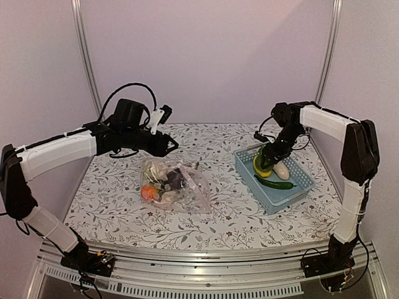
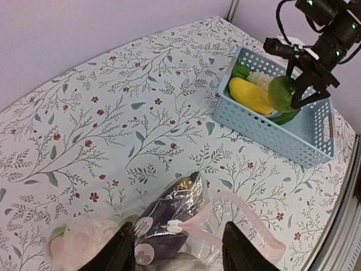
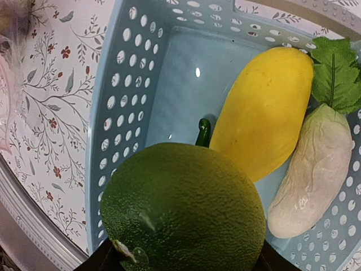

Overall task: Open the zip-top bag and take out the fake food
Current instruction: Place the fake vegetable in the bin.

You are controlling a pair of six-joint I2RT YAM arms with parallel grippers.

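Note:
The zip-top bag [image 1: 176, 184] lies crumpled on the table's middle left with its pink zip strip [image 2: 256, 217] gaping. Inside it I see fake food: a dark purple eggplant [image 2: 163, 217], an orange piece [image 1: 148, 192] and pale pieces. My left gripper [image 2: 177, 227] hangs well above the bag's far end, open, its black fingers [image 2: 121, 251] touching nothing. My right gripper [image 1: 268, 157] is shut on a round green fruit [image 3: 183, 209] held over the blue basket [image 3: 121, 84]. In the basket lie a yellow fruit [image 3: 265, 118], a white vegetable [image 3: 316, 175] with a green leaf [image 3: 338, 73], and a cucumber [image 1: 274, 183].
The basket [image 1: 299, 184] stands at the table's right side, near the right edge. The table's metal front rail [image 1: 206, 252] runs along the near edge. Grey walls and upright posts [image 1: 84, 56] close in the back and the sides.

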